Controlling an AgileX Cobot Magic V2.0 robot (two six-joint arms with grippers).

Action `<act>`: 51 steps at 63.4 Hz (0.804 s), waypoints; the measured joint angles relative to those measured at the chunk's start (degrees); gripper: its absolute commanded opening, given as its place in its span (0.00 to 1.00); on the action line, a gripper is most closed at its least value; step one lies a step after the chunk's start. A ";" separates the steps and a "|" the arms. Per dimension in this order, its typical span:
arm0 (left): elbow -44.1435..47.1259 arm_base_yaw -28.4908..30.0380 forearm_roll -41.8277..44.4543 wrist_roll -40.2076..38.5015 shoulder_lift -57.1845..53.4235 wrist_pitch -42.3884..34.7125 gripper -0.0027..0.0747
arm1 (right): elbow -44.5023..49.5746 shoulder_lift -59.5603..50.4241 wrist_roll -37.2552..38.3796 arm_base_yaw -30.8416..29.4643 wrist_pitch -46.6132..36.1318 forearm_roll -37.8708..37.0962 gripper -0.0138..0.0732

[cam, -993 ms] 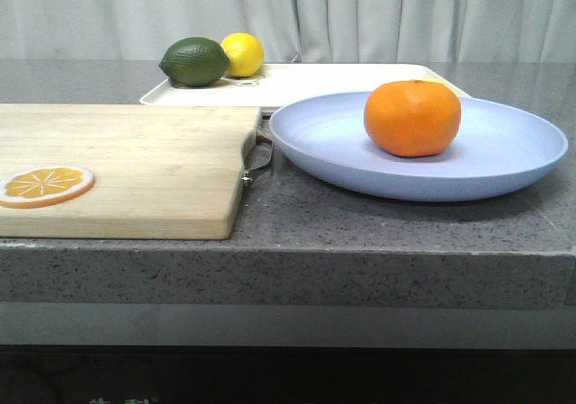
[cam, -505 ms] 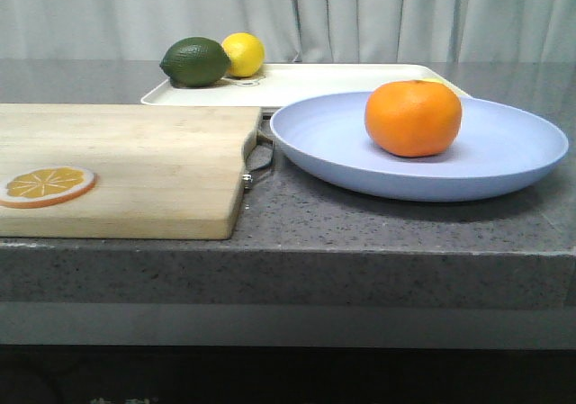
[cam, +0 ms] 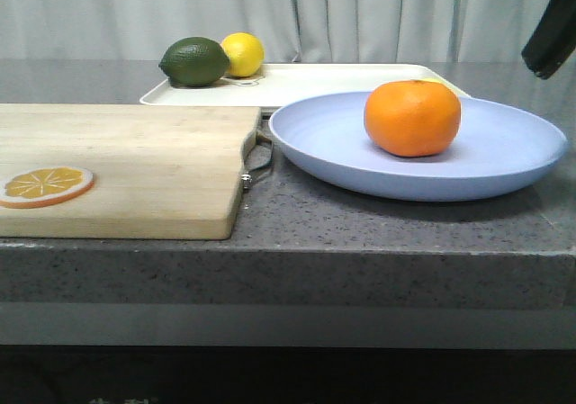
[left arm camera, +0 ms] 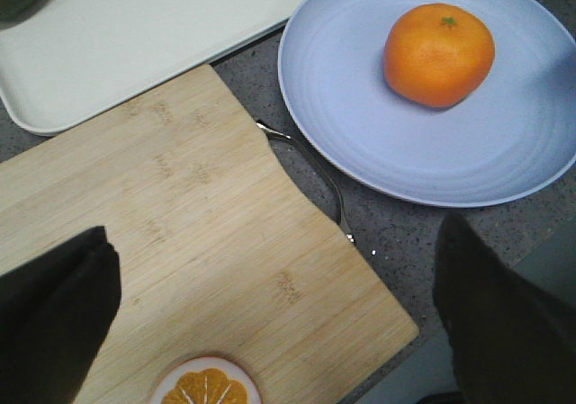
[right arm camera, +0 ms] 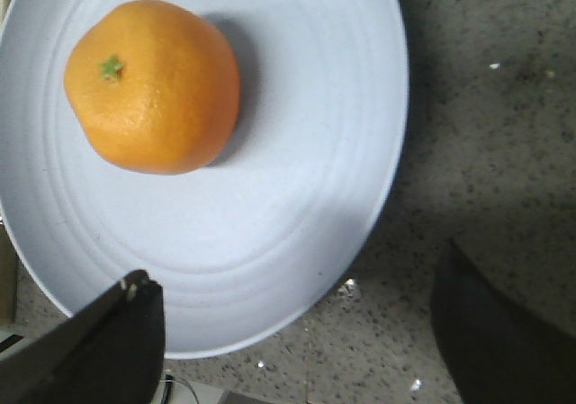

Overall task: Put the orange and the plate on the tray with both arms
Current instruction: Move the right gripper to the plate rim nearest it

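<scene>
The orange [cam: 412,118] sits on the plate [cam: 504,157], stem up, and the plate rests on the grey speckled counter [cam: 360,219] with its far rim overlapping the near edge of the tray [cam: 342,78]. The right gripper [right arm camera: 297,341] hangs above the plate's outer rim with its jaws spread wide and nothing between them: one dark finger [right arm camera: 99,345] lies over the plate's rim, the other over bare counter just outside the plate, and the orange lies well beyond the fingertips, on the far part of the plate from the gripper. In the front view only a dark part of the right arm [cam: 551,35] shows at the upper right edge, above and outside the plate. The left gripper [left arm camera: 270,323] is likewise wide open and empty, hovering over the wooden cutting board [left arm camera: 189,251]; an orange slice [left arm camera: 205,389] lies on the board between its fingers, close to the wrist, while the plate and orange lie ahead of it and off toward one finger, apart from the gripper. A green lime [cam: 193,61] and a yellow lemon [cam: 243,54] sit together at the tray's far left corner, beyond the board.
</scene>
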 measured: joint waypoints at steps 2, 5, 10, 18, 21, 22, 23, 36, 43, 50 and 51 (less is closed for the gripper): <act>0.00 0.00 0.21 0.00 0.00 -0.03 0.92 | -0.04 0.61 0.00 0.00 -0.23 0.72 0.82; 0.00 0.00 0.24 0.00 0.00 -0.24 0.92 | -0.04 1.51 0.00 0.00 -0.35 1.47 0.79; 0.00 0.00 0.38 0.00 0.00 -0.65 0.92 | -0.04 2.94 0.00 0.00 -0.72 2.77 0.76; 0.00 0.00 0.42 0.00 0.00 -0.76 0.92 | -0.04 5.20 0.15 0.00 -1.07 3.65 0.75; 0.00 0.00 0.50 0.00 0.00 -0.76 0.92 | -0.04 6.10 0.15 0.00 -1.34 4.02 0.75; 0.00 0.00 0.50 0.00 0.00 -0.76 0.92 | -0.04 6.35 0.24 0.00 -1.49 4.36 0.75; 0.00 0.00 0.50 0.00 0.00 -0.76 0.92 | -0.04 6.59 0.24 0.00 -1.49 4.58 0.75; 0.00 0.02 0.50 0.00 0.00 -0.94 0.92 | -0.13 10.00 0.24 0.00 -2.31 7.24 0.75; 0.00 0.02 0.62 0.00 0.00 -1.08 0.92 | -0.13 11.63 0.24 0.00 -2.41 7.93 0.71; 0.00 0.02 0.62 0.00 0.00 -1.17 0.92 | -0.13 12.30 0.27 0.00 -2.31 8.14 0.57; 0.00 0.02 0.73 0.00 0.00 -1.17 0.92 | -0.13 12.30 0.27 0.00 -2.31 8.14 0.54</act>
